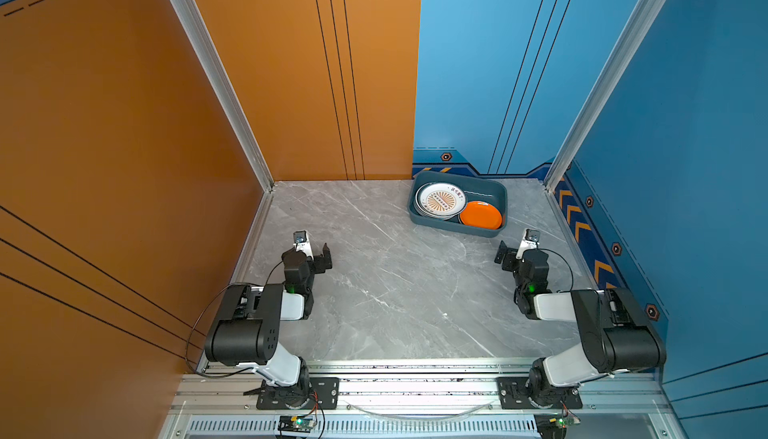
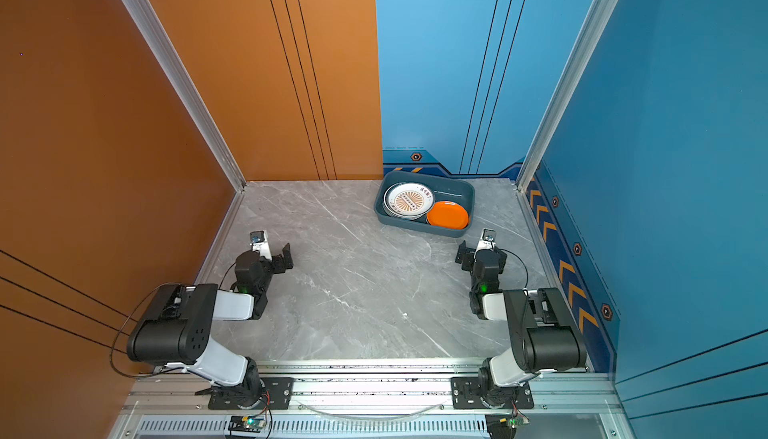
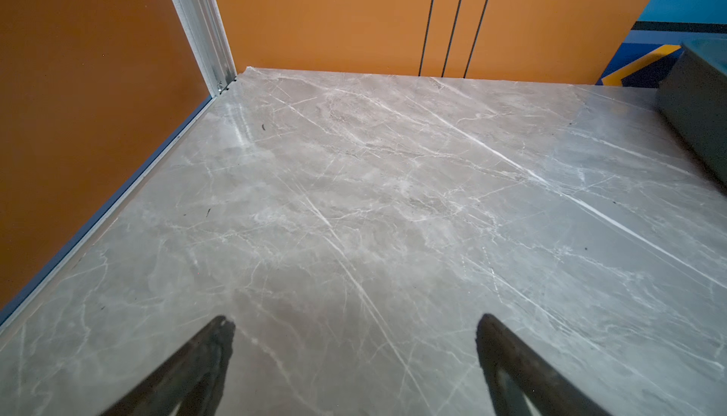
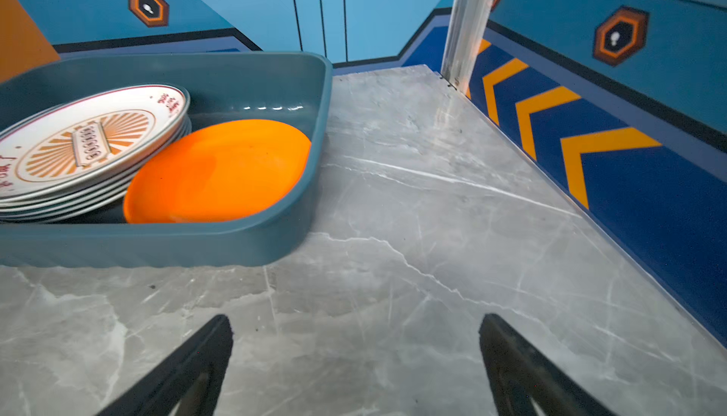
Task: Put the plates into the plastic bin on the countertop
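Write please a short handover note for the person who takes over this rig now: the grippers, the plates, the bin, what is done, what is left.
The left gripper: jaws open, holding nothing, over the bare countertop.
The right gripper: jaws open, holding nothing, just in front of the bin.
The bin stands at the far right of the countertop. Inside is a stack of plates with the sunburst plate on top, and the orange plate beside it.
Done: every plate in view is in the bin.
Left: no plate shows on the countertop. The number in the stack cannot be told, so count it.
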Controlling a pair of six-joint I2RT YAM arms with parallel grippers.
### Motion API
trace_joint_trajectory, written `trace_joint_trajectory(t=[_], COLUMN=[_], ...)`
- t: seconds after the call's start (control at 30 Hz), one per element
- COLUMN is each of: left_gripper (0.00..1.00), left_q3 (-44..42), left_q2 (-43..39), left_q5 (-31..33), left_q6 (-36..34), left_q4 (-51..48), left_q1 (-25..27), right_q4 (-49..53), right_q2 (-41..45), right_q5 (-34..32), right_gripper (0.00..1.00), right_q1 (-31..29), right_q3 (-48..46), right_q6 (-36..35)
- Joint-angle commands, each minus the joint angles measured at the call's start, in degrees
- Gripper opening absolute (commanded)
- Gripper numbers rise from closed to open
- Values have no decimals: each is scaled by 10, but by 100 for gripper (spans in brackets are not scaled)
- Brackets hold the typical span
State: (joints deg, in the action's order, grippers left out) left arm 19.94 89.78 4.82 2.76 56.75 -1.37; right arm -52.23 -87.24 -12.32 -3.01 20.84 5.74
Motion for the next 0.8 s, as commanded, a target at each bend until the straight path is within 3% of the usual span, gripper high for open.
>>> trace_joint_trajectory(t=[0.0, 0.13, 0.63, 0.77], left_gripper=[98, 98, 98, 98], left_q3=[10, 20, 20, 14], left_q2=[-4, -3, -4, -7], left_q5=[-13, -33, -11, 14], left_q6=[-14, -27, -42, -47], left_q4=[-24, -44, -45, -39], left_q1=[6, 11, 27, 40], right_q4=[15, 16, 9, -148], right_q2=[-4, -4, -3, 5], right_q5=[-20, -20, -20, -21], right_gripper=[100, 100, 100, 100], right_q1=[0, 0, 0, 4], right_q3=[4, 4, 0, -88], right_q6=[-17, -17, -17, -11])
